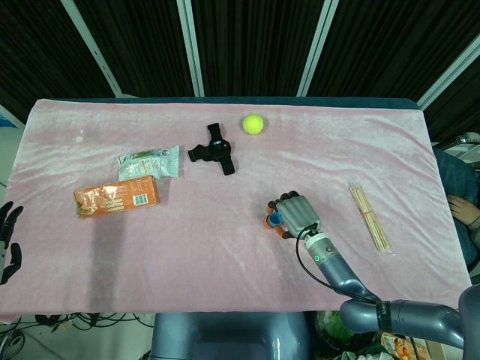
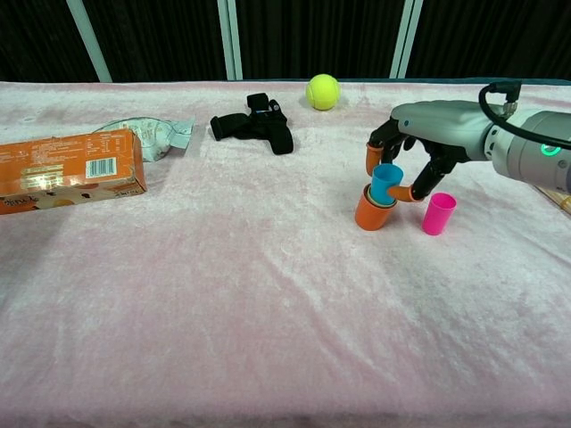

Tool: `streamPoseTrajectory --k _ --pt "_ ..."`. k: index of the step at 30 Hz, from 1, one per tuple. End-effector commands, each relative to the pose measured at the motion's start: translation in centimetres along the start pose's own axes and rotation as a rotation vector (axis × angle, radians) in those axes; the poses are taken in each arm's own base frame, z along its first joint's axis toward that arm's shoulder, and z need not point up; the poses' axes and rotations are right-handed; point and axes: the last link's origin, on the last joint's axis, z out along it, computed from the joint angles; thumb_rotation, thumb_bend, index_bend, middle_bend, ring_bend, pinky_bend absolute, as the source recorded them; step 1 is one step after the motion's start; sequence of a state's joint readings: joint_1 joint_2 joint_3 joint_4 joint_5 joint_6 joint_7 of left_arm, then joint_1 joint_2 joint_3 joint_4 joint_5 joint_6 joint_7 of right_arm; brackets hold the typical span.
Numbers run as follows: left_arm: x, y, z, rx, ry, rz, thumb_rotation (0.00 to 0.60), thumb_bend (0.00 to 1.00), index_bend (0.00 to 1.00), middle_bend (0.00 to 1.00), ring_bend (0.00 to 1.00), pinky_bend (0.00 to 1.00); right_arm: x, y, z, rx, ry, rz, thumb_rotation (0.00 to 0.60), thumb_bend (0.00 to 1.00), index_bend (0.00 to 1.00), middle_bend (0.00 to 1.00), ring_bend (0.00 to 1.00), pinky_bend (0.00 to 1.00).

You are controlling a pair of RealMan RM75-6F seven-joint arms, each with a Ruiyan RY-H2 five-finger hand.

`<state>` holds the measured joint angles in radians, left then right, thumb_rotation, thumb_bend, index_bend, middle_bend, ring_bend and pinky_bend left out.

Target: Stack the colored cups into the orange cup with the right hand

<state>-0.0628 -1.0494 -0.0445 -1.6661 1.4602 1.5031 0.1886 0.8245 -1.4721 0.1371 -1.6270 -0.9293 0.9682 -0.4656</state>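
Observation:
The orange cup (image 2: 370,211) stands right of the table's middle, leaning slightly, with a yellow-green cup nested inside it. A blue cup (image 2: 385,182) sits partly sunk into that stack, most of it still showing. My right hand (image 2: 432,129) arches over the stack from the right and pinches the blue cup between thumb and fingers (image 2: 371,159). A pink cup (image 2: 438,214) stands upright just right of the stack, under the palm. From the head view my right hand (image 1: 298,213) covers most of the orange cup (image 1: 267,220). My left hand (image 1: 7,241) hangs off the table's left edge, fingers apart, holding nothing.
A tennis ball (image 2: 322,91) and a black strap (image 2: 254,122) lie at the back. An orange snack box (image 2: 70,171) and a clear packet (image 2: 147,134) sit at the left. A bundle of wooden sticks (image 1: 369,217) lies to the right of my right hand.

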Motion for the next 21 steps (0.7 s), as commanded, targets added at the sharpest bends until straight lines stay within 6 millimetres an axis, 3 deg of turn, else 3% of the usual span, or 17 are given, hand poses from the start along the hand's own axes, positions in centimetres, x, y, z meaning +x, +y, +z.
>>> streamPoseTrajectory --k 1,4,11,17,21 --pt "0.0 0.0 0.0 0.0 0.0 0.0 0.6 0.71 0.05 0.01 0.0 0.01 0.1 0.1 -0.1 -0.003 -0.002 0.002 0.6 0.23 0.23 0.28 0.24 0.21" --pt "0.0 0.0 0.0 -0.001 -0.001 -0.001 0.6 0.71 0.05 0.01 0.0 0.01 0.6 0.4 -0.4 -0.013 0.016 0.009 0.6 0.23 0.21 0.25 0.23 0.21" --pt "-0.1 0.1 0.0 -0.004 -0.004 0.002 0.6 0.71 0.05 0.01 0.0 0.01 1.5 1.2 -2.2 -0.035 0.037 0.008 0.6 0.23 0.22 0.26 0.23 0.21" --pt "0.0 0.1 -0.1 -0.004 0.0 0.001 0.6 0.71 0.05 0.01 0.0 0.01 0.4 2.2 -4.0 -0.062 0.014 0.024 0.6 0.23 0.26 0.27 0.23 0.21" --pt "0.0 0.2 -0.1 -0.006 0.001 0.003 0.6 0.71 0.05 0.01 0.0 0.01 -0.7 2.5 -4.2 -0.073 0.0 0.022 0.6 0.23 0.27 0.28 0.23 0.21"
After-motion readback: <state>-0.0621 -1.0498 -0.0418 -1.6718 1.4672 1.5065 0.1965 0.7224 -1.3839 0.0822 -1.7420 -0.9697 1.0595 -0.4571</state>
